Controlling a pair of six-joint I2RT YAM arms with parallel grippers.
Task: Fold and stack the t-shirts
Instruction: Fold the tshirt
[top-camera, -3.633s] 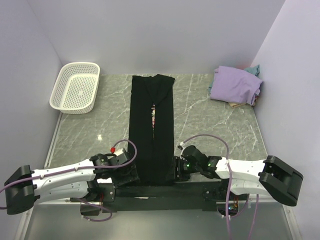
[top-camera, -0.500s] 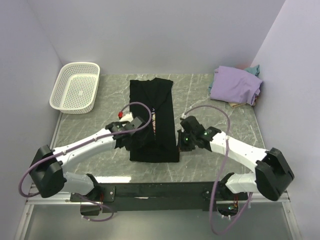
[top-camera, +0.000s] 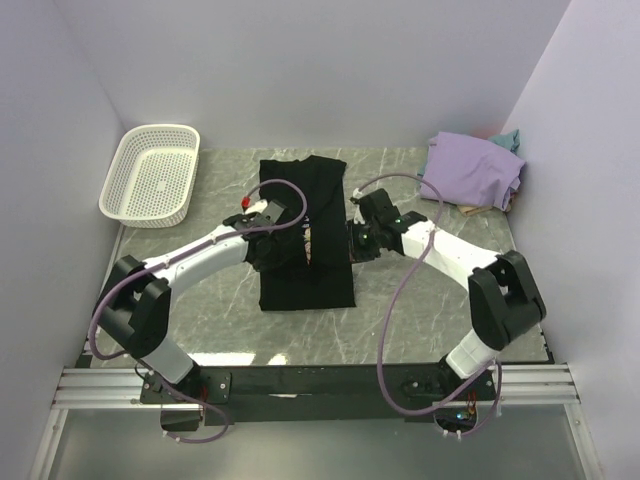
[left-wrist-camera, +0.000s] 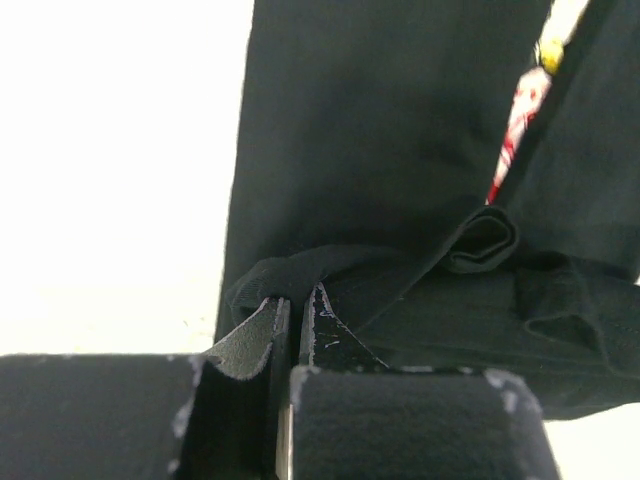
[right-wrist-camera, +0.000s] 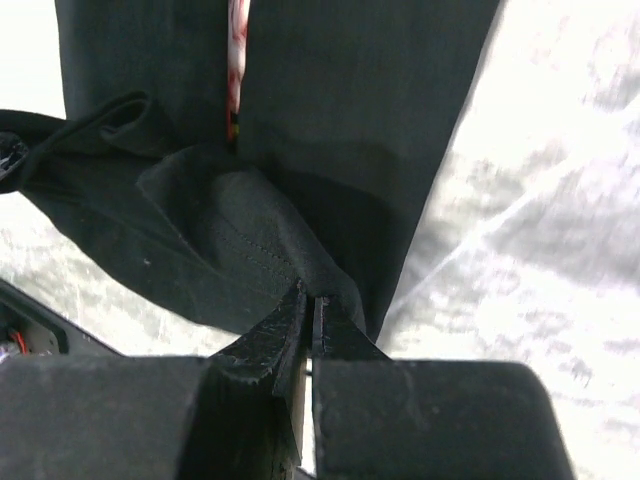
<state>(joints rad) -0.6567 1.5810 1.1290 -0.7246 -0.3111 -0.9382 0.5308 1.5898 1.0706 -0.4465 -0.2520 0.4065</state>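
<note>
The black t-shirt (top-camera: 304, 200) lies as a long folded strip down the middle of the table, its near end lifted and carried over the rest. My left gripper (top-camera: 268, 240) is shut on the shirt's left hem corner (left-wrist-camera: 262, 282). My right gripper (top-camera: 356, 243) is shut on the right hem corner (right-wrist-camera: 318, 270). A strip of pink-rose print (left-wrist-camera: 515, 115) shows along the centre seam. The lavender t-shirt (top-camera: 472, 170) lies folded at the back right, with a bit of the teal t-shirt (top-camera: 508, 137) behind it.
A white perforated basket (top-camera: 152, 174) stands at the back left corner. Purple walls close in the table on three sides. Something tan (top-camera: 470, 209) pokes out under the lavender shirt.
Both grippers have carried the shirt's near hem away from the bases toward the collar, so the strip now folds over itself and looks shorter.
</note>
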